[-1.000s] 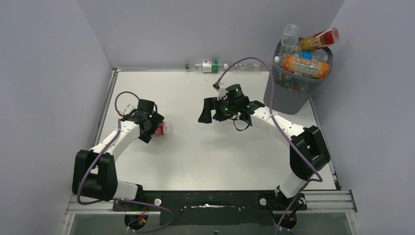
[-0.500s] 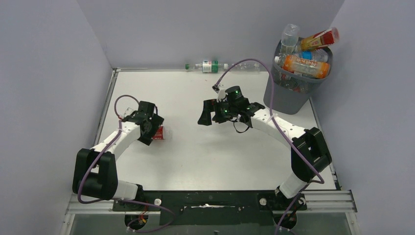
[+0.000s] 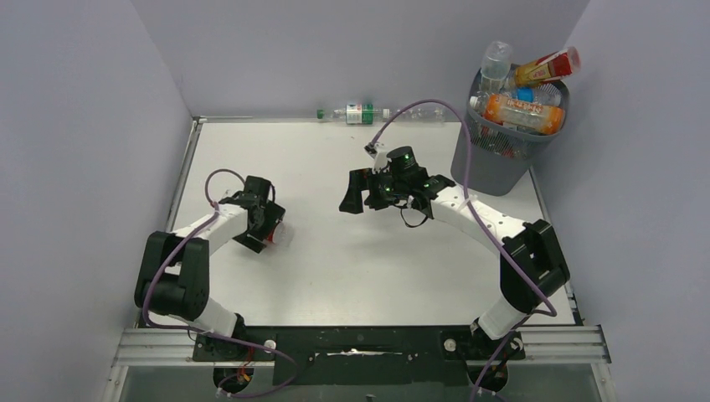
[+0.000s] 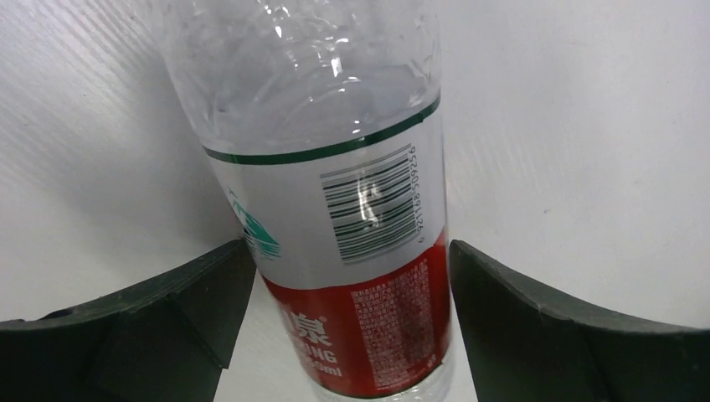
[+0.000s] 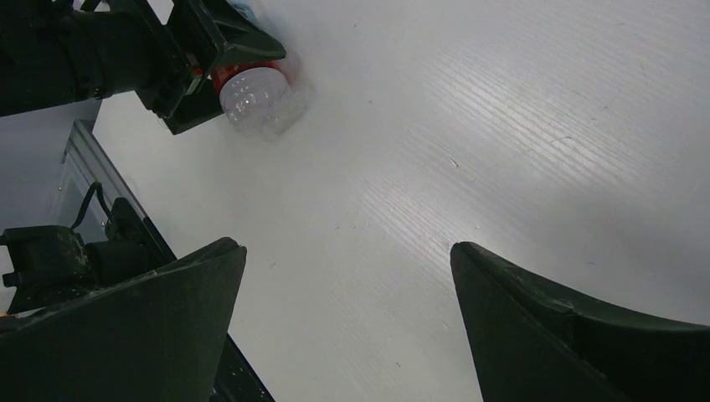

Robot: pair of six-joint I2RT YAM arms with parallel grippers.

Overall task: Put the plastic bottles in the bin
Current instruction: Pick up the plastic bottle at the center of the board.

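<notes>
The left tool (image 4: pixel 347 251) is seen clenched across a clear bottle (image 4: pixel 335 167) with a red-and-white label, which is laid flat on the worktop (image 3: pixel 360 276), left of centre. The right tool (image 5: pixel 347 251) is held released and wide above mid-worktop, with nothing between its fingers. The mesh bin (image 3: pixel 490 167) is stood at the far right corner, heaped with bottles (image 3: pixel 523 113).

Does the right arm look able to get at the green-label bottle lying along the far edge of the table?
Probably yes. The right tool is open and holds nothing, and only bare table lies between it and the green-label bottle. The bottle is at the far edge, so the stretch may be long.
</notes>
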